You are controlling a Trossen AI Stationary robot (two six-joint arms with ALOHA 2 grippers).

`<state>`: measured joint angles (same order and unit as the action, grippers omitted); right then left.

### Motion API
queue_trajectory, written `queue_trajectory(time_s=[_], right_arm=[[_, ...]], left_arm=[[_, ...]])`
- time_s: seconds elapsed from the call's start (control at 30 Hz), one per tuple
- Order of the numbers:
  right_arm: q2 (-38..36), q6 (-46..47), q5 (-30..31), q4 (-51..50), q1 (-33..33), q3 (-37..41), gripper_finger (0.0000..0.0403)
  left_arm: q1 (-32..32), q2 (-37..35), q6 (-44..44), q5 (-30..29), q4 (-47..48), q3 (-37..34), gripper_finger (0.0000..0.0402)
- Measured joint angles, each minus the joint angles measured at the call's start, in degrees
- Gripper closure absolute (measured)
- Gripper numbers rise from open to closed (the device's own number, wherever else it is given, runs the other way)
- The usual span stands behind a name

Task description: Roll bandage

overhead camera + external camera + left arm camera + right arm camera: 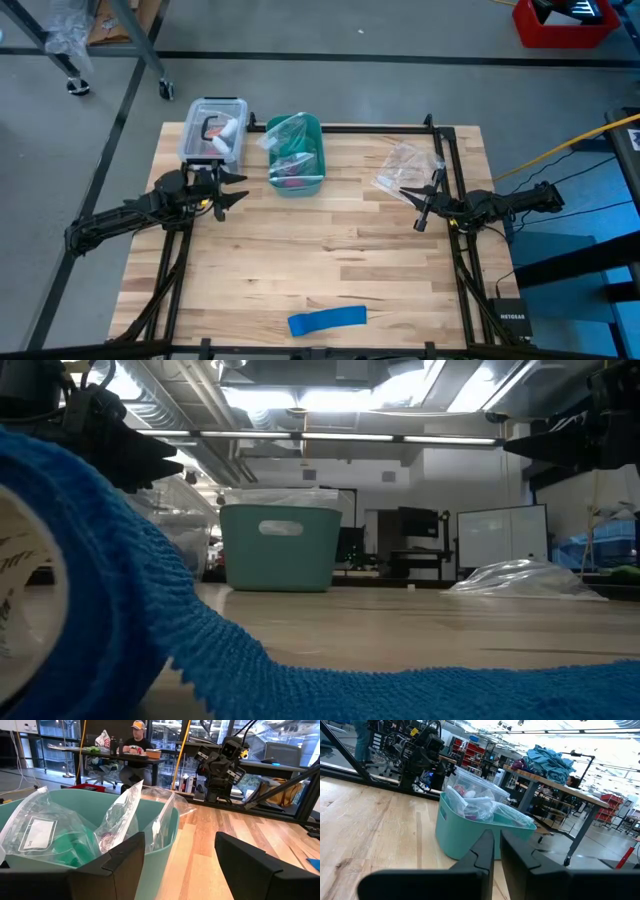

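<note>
The bright blue bandage [328, 320] lies as a flat strip on the table close to its near edge, with its left end [298, 324] a little thicker. In the low view the bandage [200, 640] fills the foreground and curves up around a white core [20, 590]. My left gripper [236, 188] hovers open at the table's far left, beside the teal bin [296, 155]; it also shows in its wrist view [180, 865]. My right gripper [426, 205] hovers shut and empty at the far right; it also shows in its wrist view [496, 857]. Both are far from the bandage.
The teal bin holds plastic bags and stands at the far middle. A clear lidded box [214, 130] stands at the far left corner. A crumpled clear plastic bag [405, 168] lies at the far right. Bare wood [330, 250] spreads across the table's middle.
</note>
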<state>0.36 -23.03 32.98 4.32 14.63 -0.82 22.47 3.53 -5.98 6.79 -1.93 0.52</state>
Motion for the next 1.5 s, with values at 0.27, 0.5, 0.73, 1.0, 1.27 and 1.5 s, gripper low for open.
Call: queue_trajectory(time_s=[0.27,0.5,0.73,1.0,1.27,1.5], right_arm=[[0.0,0.0,0.0,0.0,0.0,0.0,0.0368],[0.0,0.0,0.0,0.0,0.0,0.0,0.0368],[0.0,0.0,0.0,0.1,0.0,0.0,0.0368],[0.0,-1.5,0.9,0.3,0.0,0.0,0.0368],[0.0,-1.4,-3.9,1.8,0.0,0.0,0.0368],[0.2,-1.4,-7.2,1.5,0.0,0.0,0.0368]], left_arm=[[0.0,0.0,2.3,-0.7,0.1,0.0,0.0169],[0.1,0.0,6.3,-1.4,0.2,0.0,0.0169],[0.1,0.0,6.5,-1.5,0.1,0.0,0.0169],[0.1,0.0,-32.2,-4.7,-7.0,0.0,0.0169],[-1.5,0.2,-35.9,-4.2,-9.6,0.0,0.0169],[-9.3,6.5,-33.0,-5.2,-23.3,0.0,0.0169]])
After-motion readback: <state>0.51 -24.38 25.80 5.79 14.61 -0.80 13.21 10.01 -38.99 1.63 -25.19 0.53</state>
